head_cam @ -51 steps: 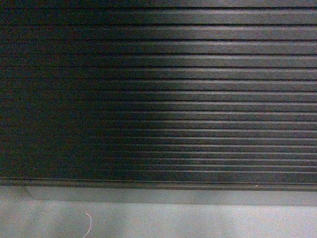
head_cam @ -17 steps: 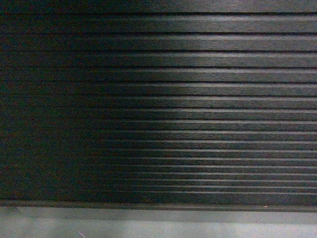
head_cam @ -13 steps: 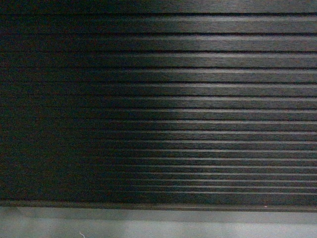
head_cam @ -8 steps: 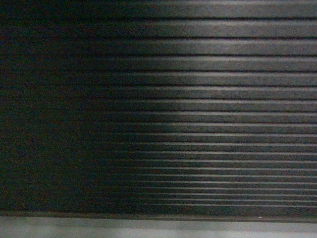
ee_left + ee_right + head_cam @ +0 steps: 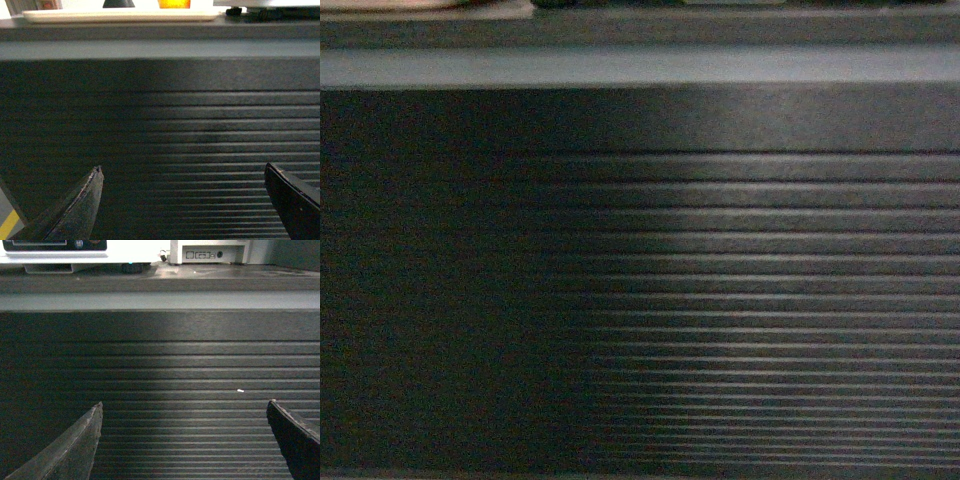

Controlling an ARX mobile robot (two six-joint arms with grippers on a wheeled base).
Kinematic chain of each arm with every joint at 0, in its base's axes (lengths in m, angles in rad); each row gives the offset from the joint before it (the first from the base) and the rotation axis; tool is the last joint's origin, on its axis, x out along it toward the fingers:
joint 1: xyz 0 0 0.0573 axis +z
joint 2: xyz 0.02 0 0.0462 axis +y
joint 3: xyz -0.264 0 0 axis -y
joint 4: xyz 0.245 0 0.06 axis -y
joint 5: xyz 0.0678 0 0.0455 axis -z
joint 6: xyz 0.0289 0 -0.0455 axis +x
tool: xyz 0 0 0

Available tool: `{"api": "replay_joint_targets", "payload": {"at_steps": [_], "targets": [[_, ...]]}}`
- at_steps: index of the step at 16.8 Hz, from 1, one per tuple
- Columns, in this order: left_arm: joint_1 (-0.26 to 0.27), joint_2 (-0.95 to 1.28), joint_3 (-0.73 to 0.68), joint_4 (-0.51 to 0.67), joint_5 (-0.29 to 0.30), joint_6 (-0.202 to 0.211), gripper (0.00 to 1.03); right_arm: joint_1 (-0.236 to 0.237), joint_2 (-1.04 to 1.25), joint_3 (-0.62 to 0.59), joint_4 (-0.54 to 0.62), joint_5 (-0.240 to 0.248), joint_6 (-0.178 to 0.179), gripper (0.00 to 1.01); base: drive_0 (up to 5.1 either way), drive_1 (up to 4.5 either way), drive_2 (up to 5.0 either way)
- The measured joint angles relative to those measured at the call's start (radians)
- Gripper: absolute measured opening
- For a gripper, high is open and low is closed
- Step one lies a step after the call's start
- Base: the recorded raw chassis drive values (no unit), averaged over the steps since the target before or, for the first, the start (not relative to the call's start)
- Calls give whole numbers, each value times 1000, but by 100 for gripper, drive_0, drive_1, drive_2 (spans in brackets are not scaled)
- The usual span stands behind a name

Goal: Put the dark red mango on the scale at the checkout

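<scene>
Facing: you have the ribbed front of the counter [image 5: 720, 280] filling the head view, with its pale top edge running across near the top of the frame.
Left tool [image 5: 182, 200]: wide open and holding nothing; both dark fingertips [image 5: 92, 192] point at the ribbed panel, below the counter top.
Right tool [image 5: 185, 437]: also spread wide and bare, aimed at the same panel, below the top edge.
Scale [image 5: 55, 252]: on the counter top, above and to the left of your right tool; only its white front and black display strip show, cut off by the frame.
Tray [image 5: 120, 16]: flat and beige, on the counter top above your left tool and off to its left.
Mango: you cannot pick it out for sure; an orange patch [image 5: 173, 3] sits on the tray straight above the left tool, cropped by the frame edge.
White box [image 5: 210, 252]: on the counter top above the right tool, just right of the scale.
</scene>
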Motion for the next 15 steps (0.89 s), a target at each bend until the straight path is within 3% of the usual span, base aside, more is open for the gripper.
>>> {"api": "replay_joint_targets", "payload": {"at_steps": [15], "targets": [[0,0,0,0,-2,0,98,0,0,0,1,0,0,98,0,0,0]]}}
